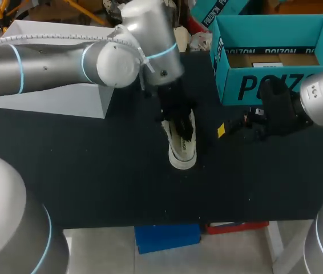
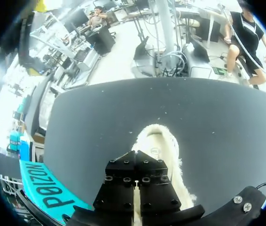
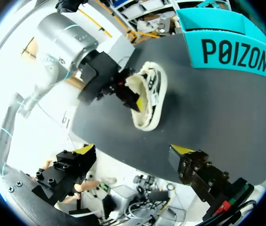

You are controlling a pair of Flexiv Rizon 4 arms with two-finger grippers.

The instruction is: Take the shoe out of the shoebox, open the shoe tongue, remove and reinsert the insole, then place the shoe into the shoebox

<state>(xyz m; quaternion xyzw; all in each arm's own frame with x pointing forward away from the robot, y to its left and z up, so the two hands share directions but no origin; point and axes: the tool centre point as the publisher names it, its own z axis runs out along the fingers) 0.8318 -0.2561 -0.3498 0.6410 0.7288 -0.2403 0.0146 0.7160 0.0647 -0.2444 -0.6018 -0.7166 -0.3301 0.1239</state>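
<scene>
The shoe (image 1: 182, 145) is out of the shoebox and lies on the black table (image 1: 93, 177), near its middle. Seen from the head view, its heel points to 6 o'clock and its toe to 12. It is cream-white with a pale inside.

My left claw (image 1: 178, 121) comes down on it from 12 o'clock and reaches into the shoe's opening. In the left wrist view the two fingers stand together with only a thin seam between them. Their tips are hidden down in the shoe, so I cannot tell whether they pinch anything there.

My right claw (image 3: 134, 150) hangs at 3 o'clock from the shoe, near it but apart from it. Its yellow tips are spread wide with nothing between them. The shoe and my left claw lie ahead of it.

The teal shoebox (image 1: 264, 85) stands at 2 o'clock from the shoe, at the table's far right, open side up. What lies in it I cannot make out. A white box (image 1: 53, 97) sits at 10 o'clock, under my left arm.
</scene>
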